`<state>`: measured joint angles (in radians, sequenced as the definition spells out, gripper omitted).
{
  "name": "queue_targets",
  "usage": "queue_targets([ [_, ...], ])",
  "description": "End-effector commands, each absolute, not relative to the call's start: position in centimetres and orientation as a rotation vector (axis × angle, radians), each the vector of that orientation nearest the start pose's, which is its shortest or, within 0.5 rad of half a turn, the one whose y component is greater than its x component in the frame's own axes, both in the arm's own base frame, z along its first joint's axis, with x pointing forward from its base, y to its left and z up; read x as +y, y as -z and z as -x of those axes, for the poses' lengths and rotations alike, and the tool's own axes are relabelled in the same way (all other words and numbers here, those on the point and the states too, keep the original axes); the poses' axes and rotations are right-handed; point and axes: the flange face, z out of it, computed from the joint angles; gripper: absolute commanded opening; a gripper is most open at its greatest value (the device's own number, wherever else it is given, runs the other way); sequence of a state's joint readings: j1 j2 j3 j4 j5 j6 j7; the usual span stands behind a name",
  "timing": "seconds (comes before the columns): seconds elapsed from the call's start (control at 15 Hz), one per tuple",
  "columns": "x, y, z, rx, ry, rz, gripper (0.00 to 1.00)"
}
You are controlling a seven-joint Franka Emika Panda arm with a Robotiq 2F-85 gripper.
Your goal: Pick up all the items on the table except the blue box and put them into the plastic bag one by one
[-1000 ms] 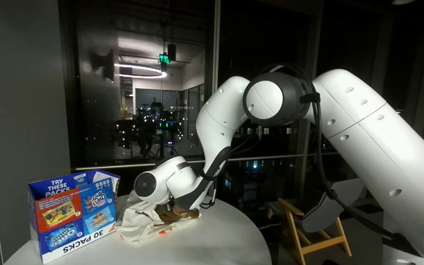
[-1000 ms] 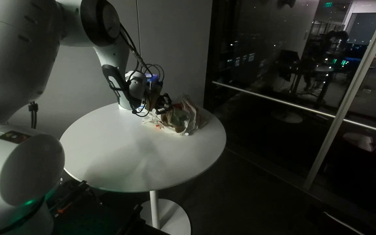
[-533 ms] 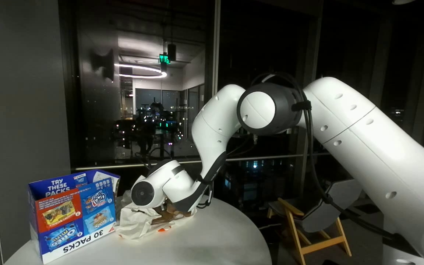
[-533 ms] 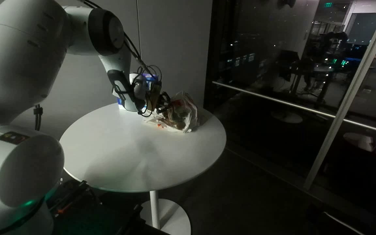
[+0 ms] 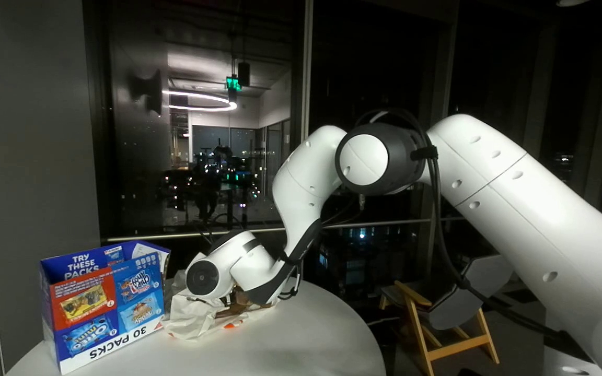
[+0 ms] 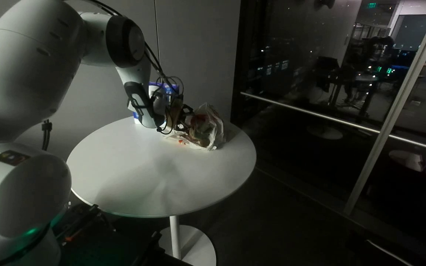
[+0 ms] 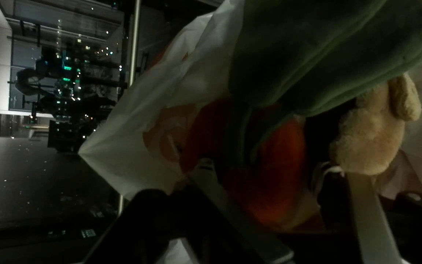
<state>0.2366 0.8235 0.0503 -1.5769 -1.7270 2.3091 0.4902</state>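
The white plastic bag (image 5: pixel 194 316) lies crumpled on the table, its mouth facing my gripper (image 6: pixel 186 119). In the wrist view the bag (image 7: pixel 148 124) surrounds a dark green plush (image 7: pixel 321 62), an orange-red soft item (image 7: pixel 266 183) and a beige furry piece (image 7: pixel 368 143). My gripper (image 7: pixel 269 170) is open at the bag's mouth. Its fingers (image 7: pixel 229 209) stand apart on either side of the orange-red item, which looks loose between them; contact is hard to judge in the dark. The blue box (image 5: pixel 107 310) stands upright beside the bag and shows behind the arm in an exterior view (image 6: pixel 170 90).
The round white table (image 6: pixel 142 170) carries the bag and the box near its far side. A wall stands behind the box, and dark windows with a metal rail (image 6: pixel 309 112) run past the table. A wooden-framed chair (image 5: pixel 452 344) stands beyond the table edge.
The arm has come lower and shifted slightly toward the blue box. My gripper's fingers have spread apart at the bag's mouth. The bag has shifted and changed shape a little.
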Motion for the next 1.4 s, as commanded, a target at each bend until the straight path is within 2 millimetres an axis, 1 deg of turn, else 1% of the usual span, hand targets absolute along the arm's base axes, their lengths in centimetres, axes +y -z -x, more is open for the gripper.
queue_targets([
  [0.0, 19.0, -18.0, -67.7, 1.138, -0.476, -1.752, 0.99],
  [0.33, 21.6, -20.7, -66.0, 1.189, -0.528, -1.847, 1.00],
  [0.47, 22.3, -21.7, -65.4, 1.192, -0.540, -1.848, 1.00],
  [0.6, 22.9, -22.3, -64.3, 1.226, -0.529, -1.908, 1.00],
  [0.8, 23.9, -22.7, -62.1, 1.338, -0.460, -2.009, 1.00],
  [0.87, 24.3, -22.8, -61.6, 1.355, -0.437, -2.017, 1.00],
  [1.07, 25.2, -22.6, -61.0, 1.442, -0.473, -2.055, 1.00],
  [1.13, 25.3, -22.6, -60.8, 1.443, -0.464, -2.056, 1.00],
  [1.2, 25.2, -22.8, -60.6, 1.430, -0.437, -2.001, 1.00],
  [1.33, 25.3, -22.7, -60.0, 1.463, -0.399, -1.963, 1.00],
])
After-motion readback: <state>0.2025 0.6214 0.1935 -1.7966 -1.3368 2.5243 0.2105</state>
